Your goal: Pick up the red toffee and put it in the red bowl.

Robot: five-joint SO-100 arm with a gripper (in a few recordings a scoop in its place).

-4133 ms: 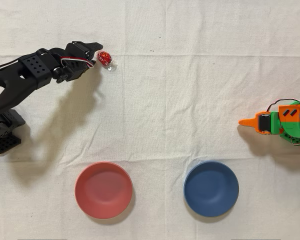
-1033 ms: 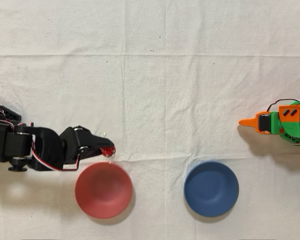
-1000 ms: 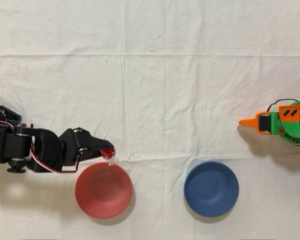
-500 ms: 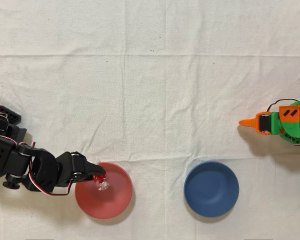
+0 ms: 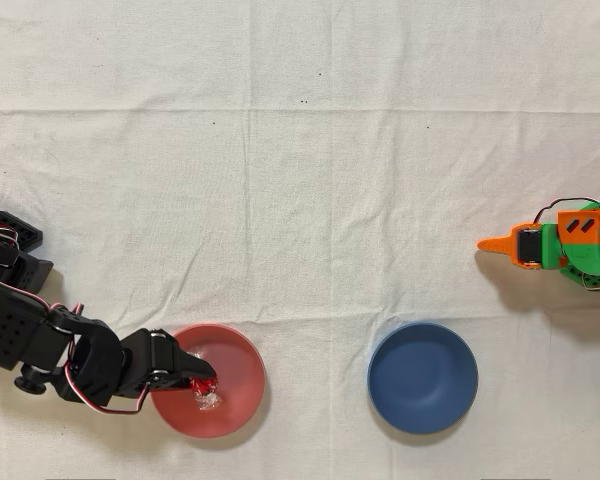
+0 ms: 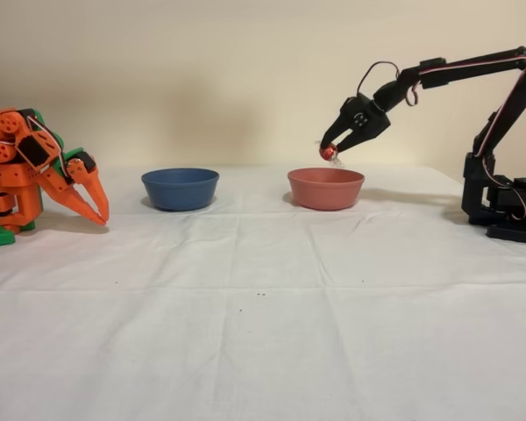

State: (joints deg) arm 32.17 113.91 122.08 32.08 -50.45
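Black arm's jaws are pinching the small foil-wrapped red toffee | hanging above the matte salmon-red bowl near the bench's front-left edge, overhead view | risk: releasing off-centre, toffee bouncing out.

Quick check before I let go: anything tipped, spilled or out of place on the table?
Nothing stands out. The red bowl and blue bowl sit upright on the wrinkled cloth. The claw holds the red toffee above the red bowl, clear of its rim. The orange arm is idle.
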